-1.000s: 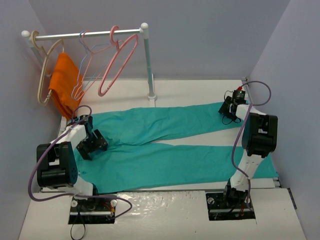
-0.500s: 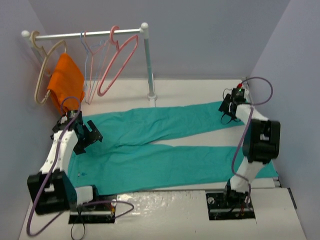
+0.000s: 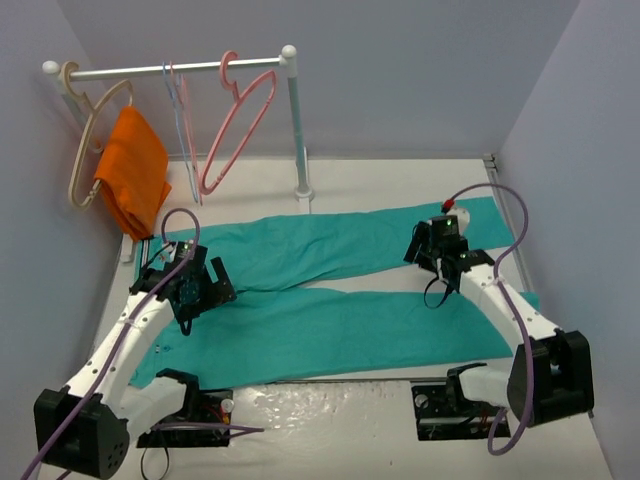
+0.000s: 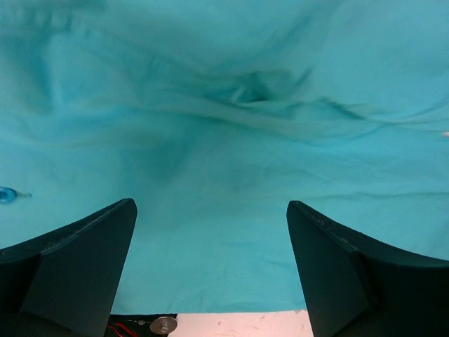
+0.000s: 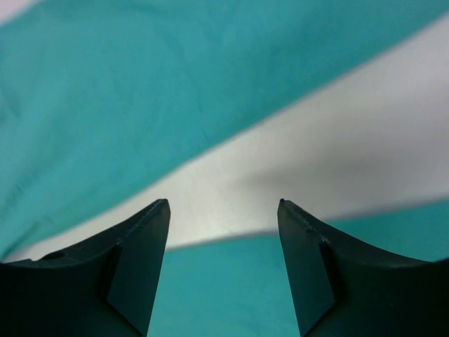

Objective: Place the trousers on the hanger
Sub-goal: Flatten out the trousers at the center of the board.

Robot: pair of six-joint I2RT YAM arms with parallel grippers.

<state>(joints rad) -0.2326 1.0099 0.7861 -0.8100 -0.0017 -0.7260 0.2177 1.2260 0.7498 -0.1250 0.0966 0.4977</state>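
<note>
Top external view: trousers (image 3: 340, 330) spread flat across the desk (image 3: 400, 180), legs toward the right; hanger (image 3: 243, 130) hung on the rail (image 3: 170, 68) at the back, well apart from them; left arm stretched forward and low, left gripper (image 4: 210, 210) wide open above the waist cloth, gripping nothing; right arm reaching inward, right gripper (image 5: 224, 203) partly open over the gap between the legs, empty.

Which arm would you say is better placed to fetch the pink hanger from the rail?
Left, probably: the left gripper hovers open nearer the hanger; the right gripper sits farther off.
</note>
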